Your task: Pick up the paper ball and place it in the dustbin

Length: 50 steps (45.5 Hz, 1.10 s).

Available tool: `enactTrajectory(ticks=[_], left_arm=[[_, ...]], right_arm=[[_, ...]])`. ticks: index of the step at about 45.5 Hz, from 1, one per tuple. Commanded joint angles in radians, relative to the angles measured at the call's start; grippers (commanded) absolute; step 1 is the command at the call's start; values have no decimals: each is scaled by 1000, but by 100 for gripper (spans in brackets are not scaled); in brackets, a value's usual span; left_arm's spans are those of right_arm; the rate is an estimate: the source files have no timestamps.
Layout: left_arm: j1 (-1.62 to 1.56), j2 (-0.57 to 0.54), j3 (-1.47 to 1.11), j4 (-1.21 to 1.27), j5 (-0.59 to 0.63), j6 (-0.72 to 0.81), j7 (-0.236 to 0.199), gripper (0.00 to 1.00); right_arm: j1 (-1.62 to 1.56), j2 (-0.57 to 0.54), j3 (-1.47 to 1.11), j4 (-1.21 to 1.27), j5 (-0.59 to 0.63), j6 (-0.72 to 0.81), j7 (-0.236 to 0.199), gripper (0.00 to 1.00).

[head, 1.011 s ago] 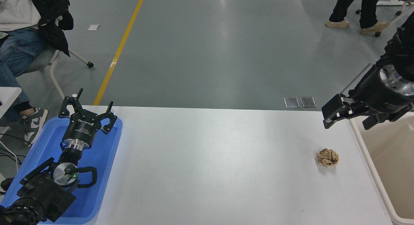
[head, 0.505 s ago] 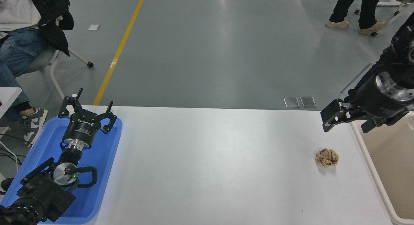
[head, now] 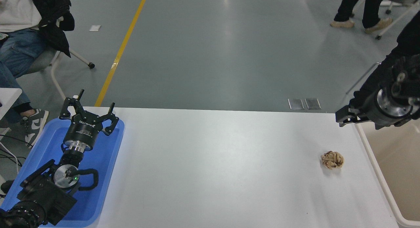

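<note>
We judge the ball [head: 332,159] light and crushable; pinch its middle. Right tool [head: 344,118]: open and empty.

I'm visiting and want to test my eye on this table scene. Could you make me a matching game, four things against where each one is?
Things:
1. small crumpled tan paper ball
2. large cream-beige plastic dustbin
3. shallow blue plastic tray
4. right black gripper

Places:
A. under the parked left black gripper, at the table's left end
B. lying on the white table, near its right side
C. raised near the table's far right corner
D. beside the table's right edge

Pairs: 1-B, 2-D, 3-A, 4-C
</note>
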Motion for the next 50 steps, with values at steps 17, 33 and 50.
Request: enactTrajectory(ticks=[17, 33, 50], left_arm=[[0, 0, 0, 0, 0, 0, 1, 100], [0, 0, 0, 0, 0, 0, -1, 100], [0, 0, 0, 0, 0, 0, 1, 100]], right_arm=[[-465, 79, 208, -231, -12, -437, 11, 100], [-562, 86, 279, -278, -15, -454, 13, 100], [-631, 125, 308, -298, -28, -454, 42, 100]])
